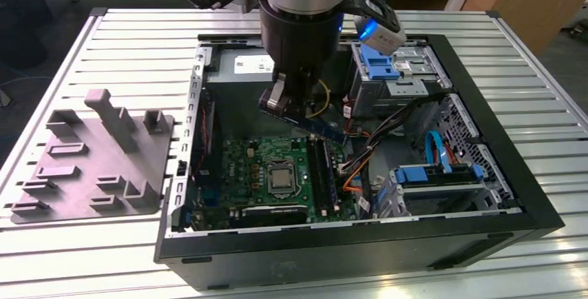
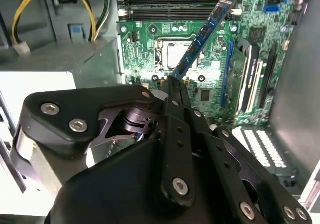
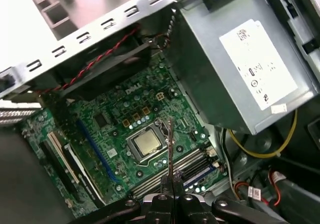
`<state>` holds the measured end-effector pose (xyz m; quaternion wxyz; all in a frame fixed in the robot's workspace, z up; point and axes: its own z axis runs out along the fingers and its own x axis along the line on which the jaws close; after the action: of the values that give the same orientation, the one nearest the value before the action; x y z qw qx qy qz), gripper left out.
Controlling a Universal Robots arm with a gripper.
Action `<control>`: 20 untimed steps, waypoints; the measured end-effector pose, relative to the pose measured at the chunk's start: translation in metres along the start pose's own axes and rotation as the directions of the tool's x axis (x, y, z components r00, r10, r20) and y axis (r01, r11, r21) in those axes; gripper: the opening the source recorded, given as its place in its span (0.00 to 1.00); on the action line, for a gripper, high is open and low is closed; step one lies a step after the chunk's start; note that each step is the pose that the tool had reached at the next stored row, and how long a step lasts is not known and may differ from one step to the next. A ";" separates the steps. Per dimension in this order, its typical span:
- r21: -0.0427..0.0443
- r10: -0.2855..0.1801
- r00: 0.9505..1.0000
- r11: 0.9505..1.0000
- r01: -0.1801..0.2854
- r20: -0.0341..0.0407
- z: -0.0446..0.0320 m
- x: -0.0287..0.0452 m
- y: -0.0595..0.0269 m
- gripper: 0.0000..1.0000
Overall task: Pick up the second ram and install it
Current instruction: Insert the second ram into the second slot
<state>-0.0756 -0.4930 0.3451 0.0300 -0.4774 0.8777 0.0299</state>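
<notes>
My gripper (image 1: 277,102) is shut on one end of the second ram (image 1: 312,125), a thin blue stick with black chips. It hangs tilted above the green motherboard (image 1: 257,154) inside the open computer case. In the second wrist view the second ram (image 2: 205,34) slants out from the gripper (image 2: 175,84) over the CPU socket (image 2: 175,54), toward the long memory slots (image 2: 170,1). Seen edge-on in the first wrist view, the second ram (image 3: 170,149) rises from the gripper (image 3: 170,184), with the memory slots (image 3: 172,174) just beneath it.
The black case wall (image 1: 368,251) rings the motherboard. A grey power supply (image 1: 241,65) with yellow cables sits at the case's far end. Blue drive brackets (image 1: 436,175) stand on the exterior view's right. A grey moulded tray (image 1: 92,161) with upright posts lies on the slatted table, left of the case.
</notes>
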 end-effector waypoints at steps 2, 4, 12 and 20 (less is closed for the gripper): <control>0.003 0.037 0.999 0.999 -0.037 0.001 0.0005 0.0000 0.0000 0.11; 0.006 0.073 0.997 0.997 -0.073 0.002 0.0010 0.0001 0.0000 0.11; 0.017 0.216 0.976 0.976 -0.216 0.007 0.0031 0.0002 -0.0001 0.11; 0.027 0.352 0.936 0.935 -0.353 0.014 0.0053 0.0004 -0.0001 0.11</control>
<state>-0.0756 -0.4930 0.3398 0.0348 -0.3119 0.9492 0.0240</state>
